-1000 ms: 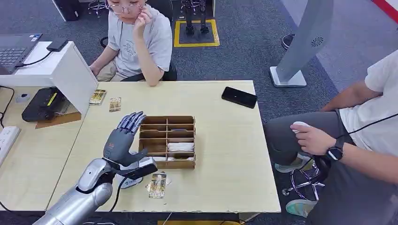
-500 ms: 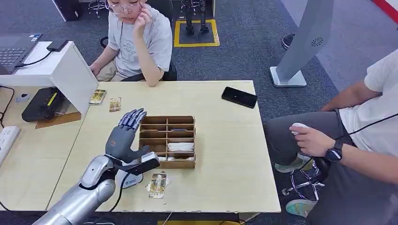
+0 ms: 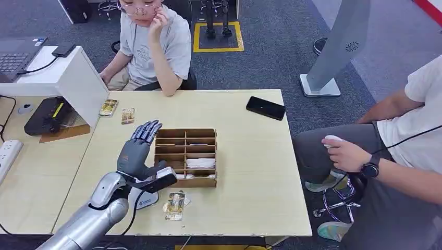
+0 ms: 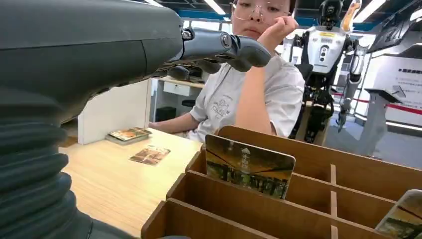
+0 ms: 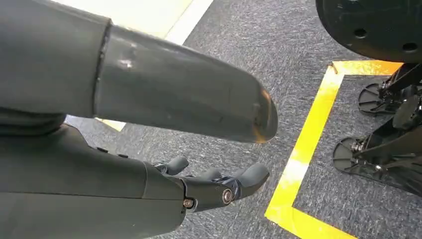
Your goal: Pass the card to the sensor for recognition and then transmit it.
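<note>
My left hand (image 3: 136, 153) hovers open with its fingers stretched out, just off the left side of the wooden divided box (image 3: 209, 182), and holds nothing. In the left wrist view its fingers (image 4: 219, 47) reach over the box (image 4: 318, 164), where one picture card (image 4: 249, 167) stands upright in a slot and another card (image 4: 404, 219) shows at the corner. A card (image 3: 175, 204) lies flat near the table's front edge. Beside it a white round device (image 3: 145, 200) with a cable sits under my left forearm. My right hand (image 5: 199, 186) hangs above the carpet, fingers loose, with nothing in it.
Two more cards (image 3: 108, 107) (image 3: 127, 115) lie at the table's far left by a white stand (image 3: 78, 78) and a black device (image 3: 49, 115). A black phone (image 3: 266, 108) lies far right. One person (image 3: 151, 47) sits opposite, another person (image 3: 396, 151) to the right.
My left hand has shifted slightly right, closer to the box's left side, and the thumb has come nearer the box. The cards have not moved.
</note>
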{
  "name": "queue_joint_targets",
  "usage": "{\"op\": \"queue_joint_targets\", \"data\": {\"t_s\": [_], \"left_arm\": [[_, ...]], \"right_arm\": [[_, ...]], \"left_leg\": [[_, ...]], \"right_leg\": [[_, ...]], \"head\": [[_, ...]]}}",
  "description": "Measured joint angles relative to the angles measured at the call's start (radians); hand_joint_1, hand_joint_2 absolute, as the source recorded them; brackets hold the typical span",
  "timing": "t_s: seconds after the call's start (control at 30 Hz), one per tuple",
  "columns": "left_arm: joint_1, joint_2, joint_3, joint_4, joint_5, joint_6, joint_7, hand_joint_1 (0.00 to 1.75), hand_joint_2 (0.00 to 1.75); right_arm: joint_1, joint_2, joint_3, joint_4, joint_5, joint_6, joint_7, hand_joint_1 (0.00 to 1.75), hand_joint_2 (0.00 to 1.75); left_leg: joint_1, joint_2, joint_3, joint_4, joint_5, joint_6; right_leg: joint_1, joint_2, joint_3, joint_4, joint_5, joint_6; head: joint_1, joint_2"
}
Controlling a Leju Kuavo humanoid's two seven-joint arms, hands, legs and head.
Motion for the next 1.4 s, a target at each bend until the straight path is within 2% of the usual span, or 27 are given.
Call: {"op": "queue_joint_targets", "data": {"t_s": [1.4], "left_arm": [[0.000, -0.014, 0.000, 0.001, 0.006, -0.014, -0.017, 0.00, 1.75]], "right_arm": [[-0.005, 0.011, 0.000, 0.000, 0.000, -0.012, 0.003, 0.00, 0.00]], "left_leg": [[0.000, 0.000, 0.000, 0.000, 0.000, 0.000]], "right_leg": [[0.000, 0.000, 0.000, 0.000, 0.000, 0.000]], "head": [[0.000, 0.000]]}}
